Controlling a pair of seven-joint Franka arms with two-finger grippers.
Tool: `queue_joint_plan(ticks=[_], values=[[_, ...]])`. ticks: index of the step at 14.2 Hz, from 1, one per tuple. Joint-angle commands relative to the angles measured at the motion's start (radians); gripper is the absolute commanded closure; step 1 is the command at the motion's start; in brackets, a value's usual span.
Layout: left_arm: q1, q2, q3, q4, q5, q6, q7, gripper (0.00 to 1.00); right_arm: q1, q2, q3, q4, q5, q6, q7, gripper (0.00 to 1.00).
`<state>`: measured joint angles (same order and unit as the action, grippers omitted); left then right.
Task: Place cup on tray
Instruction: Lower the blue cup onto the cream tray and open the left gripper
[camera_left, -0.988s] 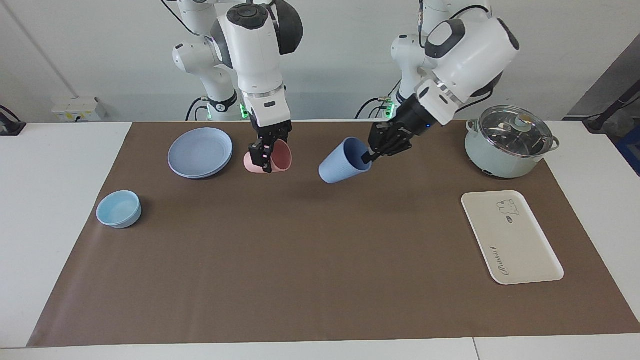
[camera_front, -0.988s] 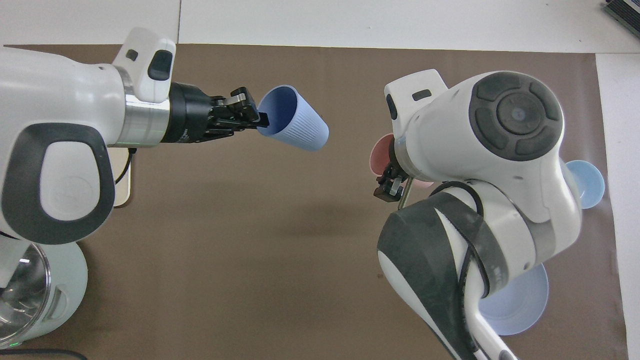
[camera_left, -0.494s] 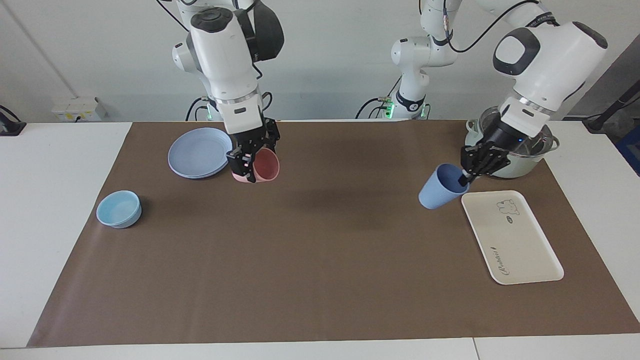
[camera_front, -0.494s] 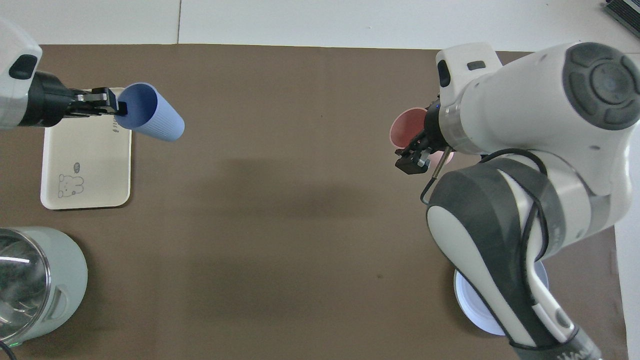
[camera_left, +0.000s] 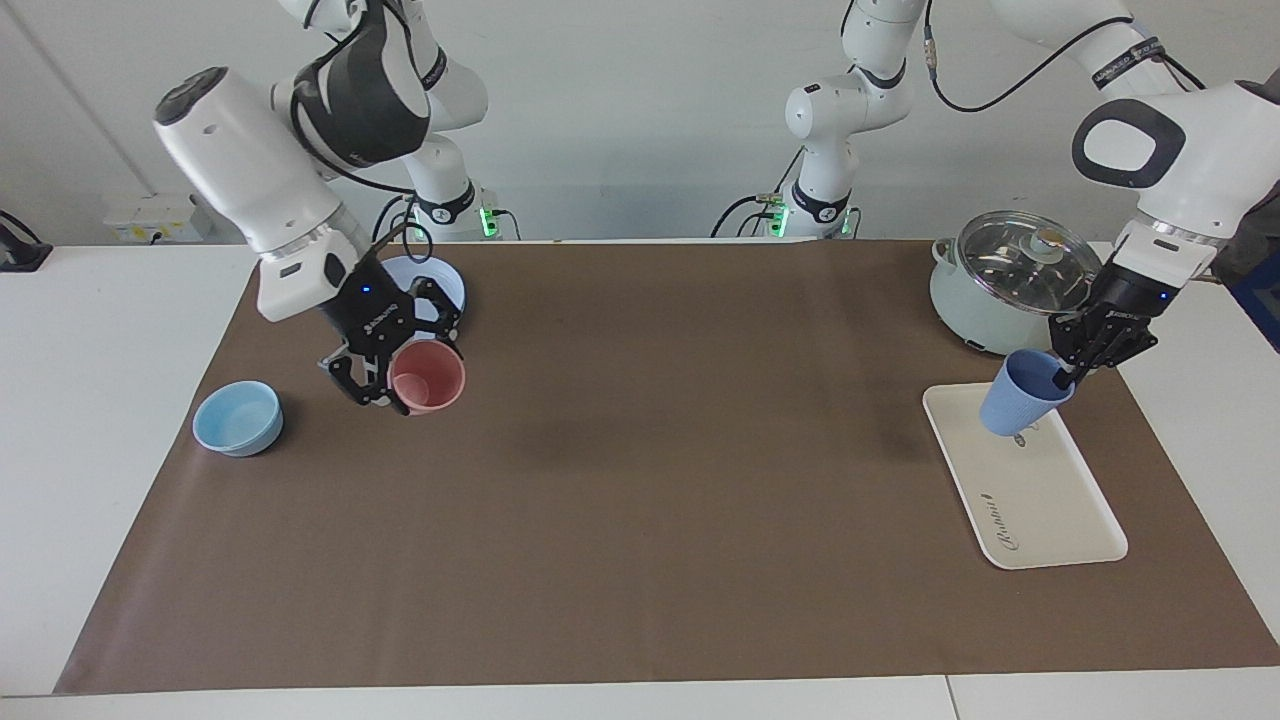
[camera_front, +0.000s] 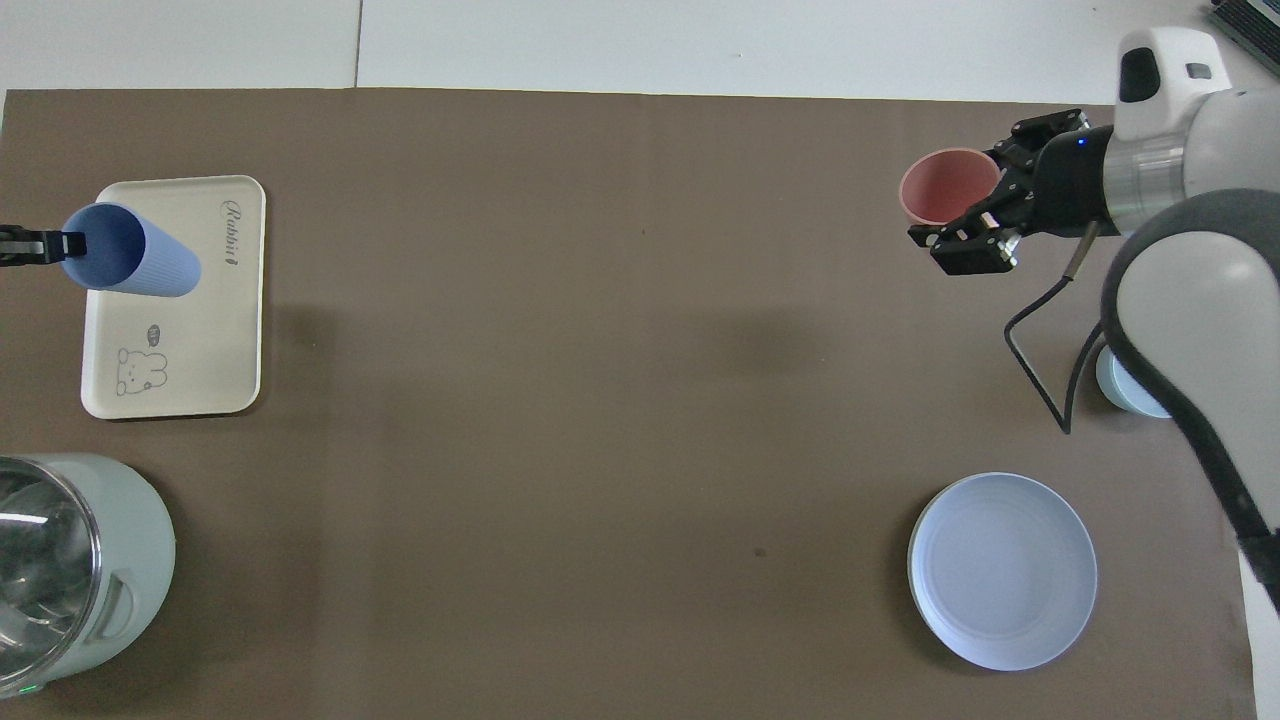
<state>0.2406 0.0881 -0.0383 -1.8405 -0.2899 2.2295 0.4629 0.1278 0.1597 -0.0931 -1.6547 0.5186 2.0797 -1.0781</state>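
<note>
While left pincer (camera_left: 1066, 376) clamps rim of cup (camera_left: 1024, 393), cup hangs tilted over tray (camera_left: 1050, 505); contact with tray not clear. Tray lies near bench edge at left arm's end, pot (camera_left: 1015, 285) beside it, nearer robots. Right pincer (camera_left: 392, 385) grips pink cup (camera_left: 429, 378) around its body, raised over brown mat (camera_left: 640, 480) near right arm's end. Blue bowl (camera_left: 238, 417) near mat edge there; blue plate (camera_front: 1002, 570) toward robots' edge.
</note>
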Motion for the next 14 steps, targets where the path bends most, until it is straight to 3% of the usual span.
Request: queue_joint_plan(ticks=[1, 3, 7, 11, 14], values=[[0.028, 0.036, -0.015, -0.081, 0.025, 0.192, 0.022, 1.0, -0.088, 0.052, 0.012, -0.085, 0.301, 0.115, -0.345, 1.0], [0.049, 0.061, -0.015, -0.114, 0.025, 0.284, 0.033, 1.0, -0.12, 0.107, 0.01, -0.086, 0.455, 0.131, -0.521, 1.0], [0.068, 0.104, -0.015, -0.135, 0.021, 0.338, 0.033, 1.0, -0.161, 0.162, 0.012, -0.121, 0.628, 0.143, -0.757, 1.0], [0.085, 0.134, -0.017, -0.145, 0.002, 0.363, 0.025, 1.0, -0.23, 0.282, 0.012, -0.129, 0.889, 0.073, -1.055, 1.0], [0.092, 0.147, -0.015, -0.145, -0.058, 0.351, -0.044, 1.0, -0.27, 0.284, 0.012, -0.18, 0.908, 0.031, -1.095, 1.0]])
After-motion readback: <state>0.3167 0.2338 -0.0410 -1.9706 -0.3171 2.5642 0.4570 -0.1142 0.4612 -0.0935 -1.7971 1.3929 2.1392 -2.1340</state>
